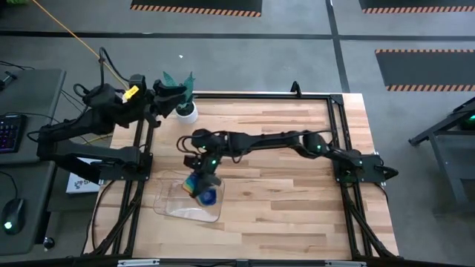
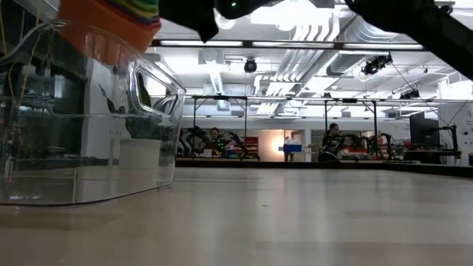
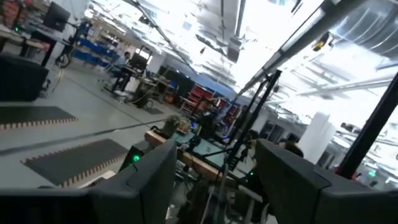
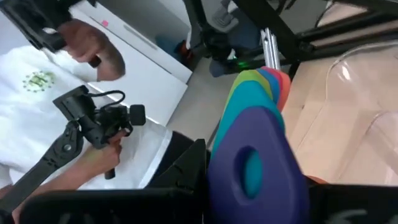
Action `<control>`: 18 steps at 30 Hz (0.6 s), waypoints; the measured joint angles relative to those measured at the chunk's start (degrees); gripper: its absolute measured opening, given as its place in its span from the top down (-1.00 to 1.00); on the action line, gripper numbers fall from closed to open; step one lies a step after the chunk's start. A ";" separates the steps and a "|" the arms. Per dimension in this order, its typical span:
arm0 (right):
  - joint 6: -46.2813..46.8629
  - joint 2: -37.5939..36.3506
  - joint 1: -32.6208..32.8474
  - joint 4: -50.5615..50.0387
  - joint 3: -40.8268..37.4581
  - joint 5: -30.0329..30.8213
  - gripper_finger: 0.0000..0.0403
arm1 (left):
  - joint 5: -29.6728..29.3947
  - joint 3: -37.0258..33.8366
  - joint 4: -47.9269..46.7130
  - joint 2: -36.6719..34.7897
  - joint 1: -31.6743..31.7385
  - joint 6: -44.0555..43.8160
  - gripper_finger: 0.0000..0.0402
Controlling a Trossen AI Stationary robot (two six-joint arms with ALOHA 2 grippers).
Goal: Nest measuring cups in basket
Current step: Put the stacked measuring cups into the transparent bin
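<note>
The measuring cups are nested in one stack, dark blue innermost, orange outermost. My right gripper is shut on the stack and holds it over the basket, a clear low-walled tray near the table's front left. In the right wrist view the fanned handles show dark blue, light blue, green, yellow and red. My left gripper is raised at the far left by the plant pot. It is open and has nothing in it. My right gripper holds the nested stack by its flat handles, the dark blue one foremost, with one finger on either side. The fingers reach out nearly level toward the table's near side. The stack hangs clear of the basket floor, its orange bottom near rim height.
A white pot with a green plant stands at the table's far left corner, next to my left gripper. Bare wood stretches across the table's middle and right. A person in a white shirt sits beyond the table's edge.
</note>
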 joint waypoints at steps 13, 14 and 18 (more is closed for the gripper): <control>-6.84 6.41 -0.14 -14.37 3.97 8.09 0.70 | 1.44 -0.04 -8.75 -0.50 0.00 6.43 -0.05; -7.63 6.41 -0.10 -15.34 3.33 8.48 0.70 | 1.58 -0.04 -9.82 -0.51 0.00 6.43 -0.05; -10.44 6.57 -0.21 -25.24 2.60 9.07 0.70 | 1.65 -0.04 -13.47 -0.47 0.00 6.48 -0.05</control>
